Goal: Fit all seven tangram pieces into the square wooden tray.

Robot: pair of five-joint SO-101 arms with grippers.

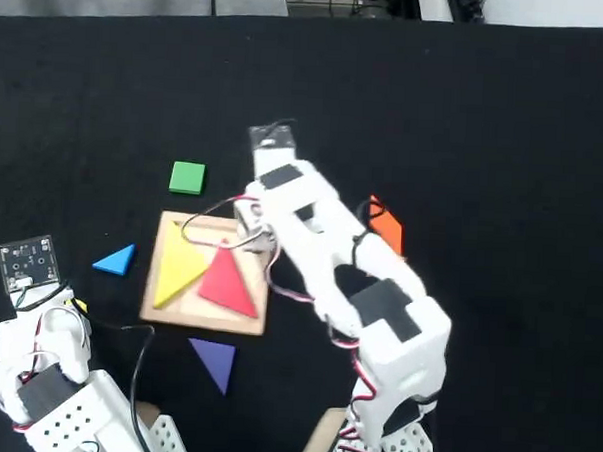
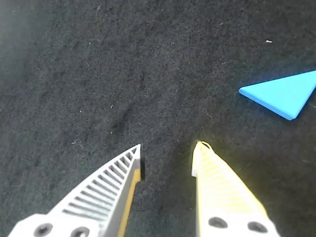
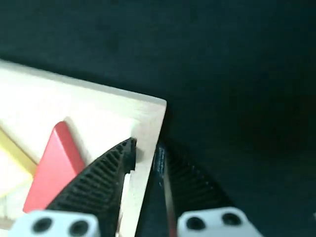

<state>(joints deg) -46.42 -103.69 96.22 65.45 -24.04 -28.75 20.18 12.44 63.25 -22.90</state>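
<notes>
The square wooden tray (image 1: 164, 280) holds a yellow triangle (image 1: 178, 266) and a red triangle (image 1: 224, 280). My right gripper (image 1: 254, 229) is at the tray's far right corner. In the right wrist view its fingers (image 3: 145, 146) pinch the tray's rim (image 3: 148, 116), one inside next to the red triangle (image 3: 52, 170) and one outside. A thin dark blue edge shows against the outer finger. My left gripper (image 2: 169, 148) hangs open over bare cloth near the front left, with the blue triangle (image 2: 284, 94) off to one side.
Loose pieces lie on the black cloth around the tray: a green square (image 1: 188, 177) behind it, a blue triangle (image 1: 115, 261) to its left, a purple triangle (image 1: 215, 362) in front, and an orange piece (image 1: 385, 226) to the right beside the right arm.
</notes>
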